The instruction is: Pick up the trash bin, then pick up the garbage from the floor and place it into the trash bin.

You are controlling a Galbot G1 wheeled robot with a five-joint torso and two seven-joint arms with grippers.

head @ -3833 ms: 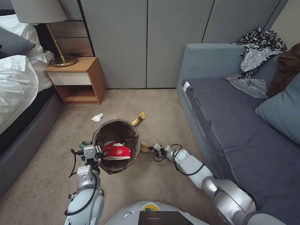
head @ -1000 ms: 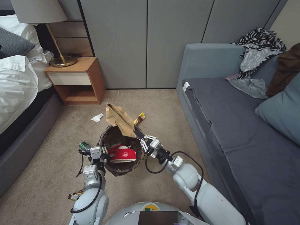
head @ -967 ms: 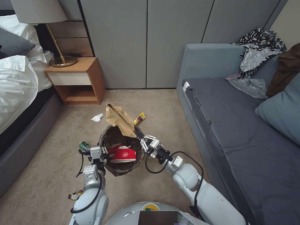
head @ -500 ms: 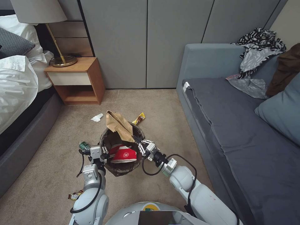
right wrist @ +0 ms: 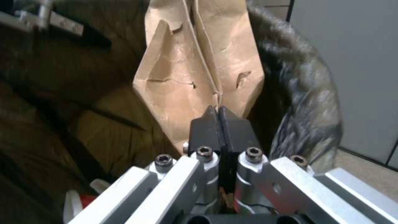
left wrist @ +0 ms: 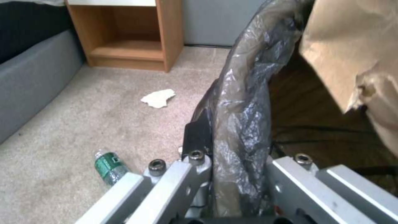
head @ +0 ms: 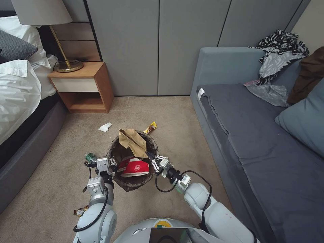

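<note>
The trash bin (head: 132,162) is held up off the carpet (head: 175,114) by its near-left rim, with the left gripper (head: 109,166) clamped onto the bag-lined edge; in the left wrist view one finger sits outside the liner and the rest is tucked inside. The bin's mouth is tipped a bit toward the robot, so the inside is seen.

The tan paper bag (head: 134,141) is pinched at its near corner by the right gripper (head: 151,158), pads fully pressed together on it (clear in the right wrist view (right wrist: 219,124)). Its long axis runs from that corner up and away toward the bin's far-left rim, partly poking over the edge.

A red-white wrapper (head: 135,167) is already lying inside. A green bottle (head: 89,157), a white tissue (head: 105,127) and a yellow packet (head: 151,127) are left on the floor around the bin.
</note>
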